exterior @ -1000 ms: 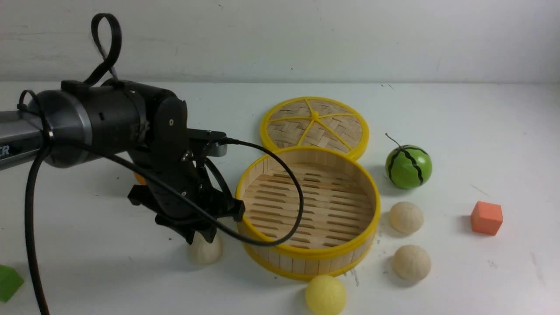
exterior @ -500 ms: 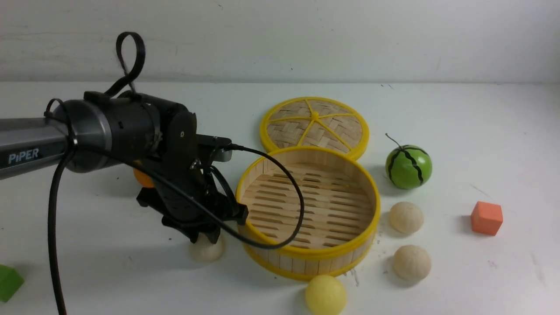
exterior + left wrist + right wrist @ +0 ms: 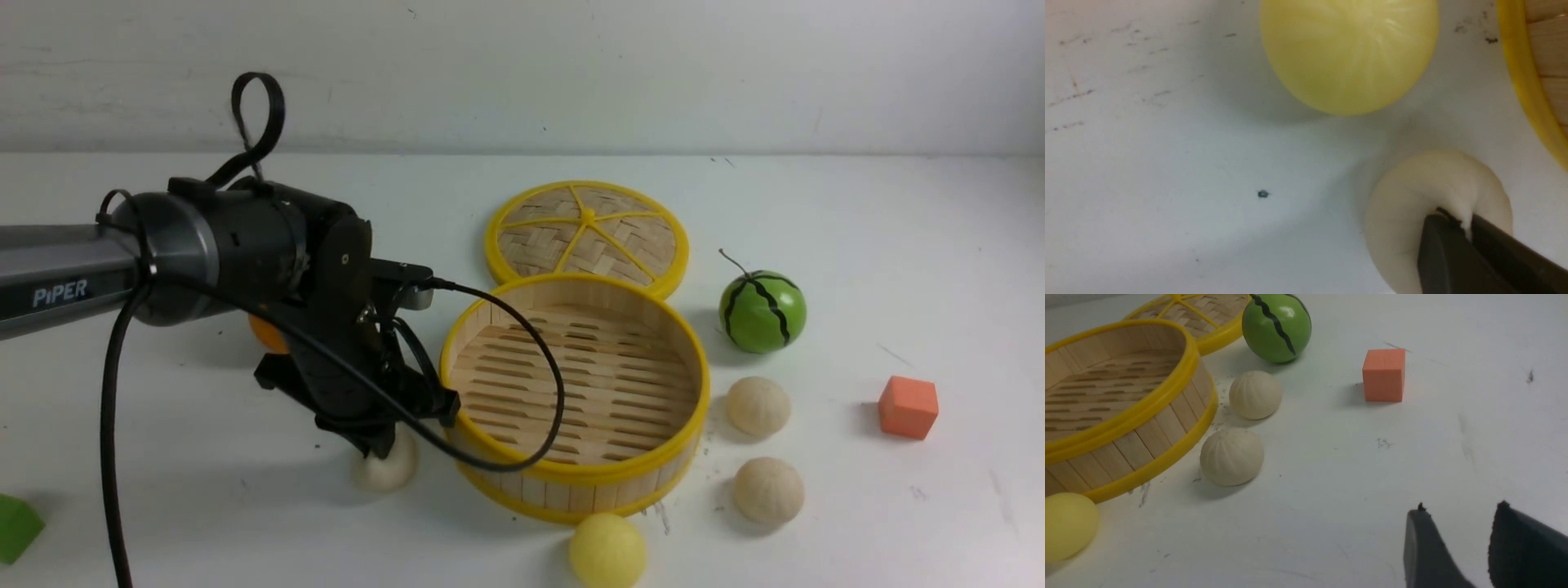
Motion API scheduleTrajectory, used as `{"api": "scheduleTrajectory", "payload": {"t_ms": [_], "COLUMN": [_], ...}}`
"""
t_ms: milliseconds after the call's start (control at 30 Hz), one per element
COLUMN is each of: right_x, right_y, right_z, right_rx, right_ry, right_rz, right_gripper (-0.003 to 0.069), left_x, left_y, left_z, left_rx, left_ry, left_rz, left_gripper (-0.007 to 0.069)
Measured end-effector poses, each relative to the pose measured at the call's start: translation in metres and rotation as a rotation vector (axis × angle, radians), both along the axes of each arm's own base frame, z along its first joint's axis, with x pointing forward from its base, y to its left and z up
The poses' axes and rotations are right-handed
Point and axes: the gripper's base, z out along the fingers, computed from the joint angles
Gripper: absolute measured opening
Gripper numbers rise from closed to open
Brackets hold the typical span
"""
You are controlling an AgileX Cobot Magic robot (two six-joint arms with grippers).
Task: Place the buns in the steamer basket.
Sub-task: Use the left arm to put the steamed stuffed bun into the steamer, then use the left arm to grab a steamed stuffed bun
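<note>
Since a second ago the left arm has come down a little, uncovering part of the orange fruit [image 3: 265,333] behind it. The left gripper [image 3: 1457,222] is nearly closed, its two dark fingers [image 3: 1437,253] pinching the top of a pleated cream bun [image 3: 1412,196]. That bun sits on the white table [image 3: 204,506] just outside the steamer basket [image 3: 571,494], on its left side. A smooth yellow bun [image 3: 1347,53] lies close by, seen only by the left wrist camera.

The basket holds nothing, and its woven lid [image 3: 588,233] lies flat behind it, touching the rim. A second yellow bun [image 3: 607,551] rests against the basket's near wall. Two more cream buns [image 3: 758,405] [image 3: 768,490] lie just right of it. Past them sit the toy watermelon [image 3: 762,311] and an orange cube [image 3: 908,407].

The right gripper [image 3: 1457,547] hangs low over bare table with its fingers parted, gripping nothing.
</note>
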Motion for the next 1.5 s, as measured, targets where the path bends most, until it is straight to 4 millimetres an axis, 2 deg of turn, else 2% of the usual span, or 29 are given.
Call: {"api": "scheduleTrajectory", "payload": {"t_ms": [133,267,300,333,400,467,533,667,867,1033,1167,1300,1333,1367,1400,1433,1467,1500], "right_x": [0.000,0.000,0.000,0.000,0.000,0.000,0.000,0.000,0.000,0.000,0.000,0.000,0.000,0.000,0.000,0.000,0.000,0.000], "right_y": [0.000,0.000,0.000,0.000,0.000,0.000,0.000,0.000,0.000,0.000,0.000,0.000,0.000,0.000,0.000,0.000,0.000,0.000], "right_z": [0.000,0.000,0.000,0.000,0.000,0.000,0.000,0.000,0.000,0.000,0.000,0.000,0.000,0.000,0.000,0.000,0.000,0.000], "right_rx": [0.000,0.000,0.000,0.000,0.000,0.000,0.000,0.000,0.000,0.000,0.000,0.000,0.000,0.000,0.000,0.000,0.000,0.000], "right_ry": [0.000,0.000,0.000,0.000,0.000,0.000,0.000,0.000,0.000,0.000,0.000,0.000,0.000,0.000,0.000,0.000,0.000,0.000], "right_rz": [0.000,0.000,0.000,0.000,0.000,0.000,0.000,0.000,0.000,0.000,0.000,0.000,0.000,0.000,0.000,0.000,0.000,0.000], "right_gripper": [0.0239,0.0239,0.0239,0.0239,0.0239,0.0239,0.0239,0.0239,0.0239,0.0239,0.0239,0.0239,0.0239,0.0239,0.0239,0.0239,0.0239,0.0239], "left_x": [-0.003,-0.009,-0.010,-0.012,-0.014,-0.012,-0.008,0.013,0.058,0.081,0.087,0.086,0.086,0.083,0.083,0.077,0.077,0.069], "left_y": [0.002,0.005,0.005,0.004,-0.005,-0.018,-0.031,-0.055,-0.077,-0.083,-0.083,-0.082,-0.082,-0.081,-0.081,-0.078,-0.078,-0.074], "left_z": [0.007,0.035,0.045,0.068,0.096,0.115,0.123,0.118,0.069,0.042,0.030,0.033,0.034,0.042,0.042,0.059,0.059,0.079], "left_rx": [0.011,-0.007,-0.017,-0.053,-0.104,-0.151,-0.181,-0.203,-0.128,-0.057,-0.006,-0.003,-0.004,-0.016,-0.015,-0.024,-0.022,-0.025], "left_ry": [0.007,-0.034,-0.054,-0.104,-0.166,-0.215,-0.234,-0.223,-0.144,-0.149,-0.136,-0.138,-0.138,-0.136,-0.135,-0.144,-0.140,-0.142], "left_rz": [-0.003,-0.002,-0.001,-0.011,-0.065,-0.115,-0.148,-0.179,-0.193,-0.208,-0.217,-0.209,-0.207,-0.194,-0.194,-0.187,-0.187,-0.184], "left_gripper": [-0.0012,-0.0012,-0.0012,-0.0012,-0.0012,-0.0012,-0.0012,-0.0012,-0.0012,0.0013,0.0097,0.0247,0.0264,0.0331,0.0337,0.0376,0.0378,0.0379]}}
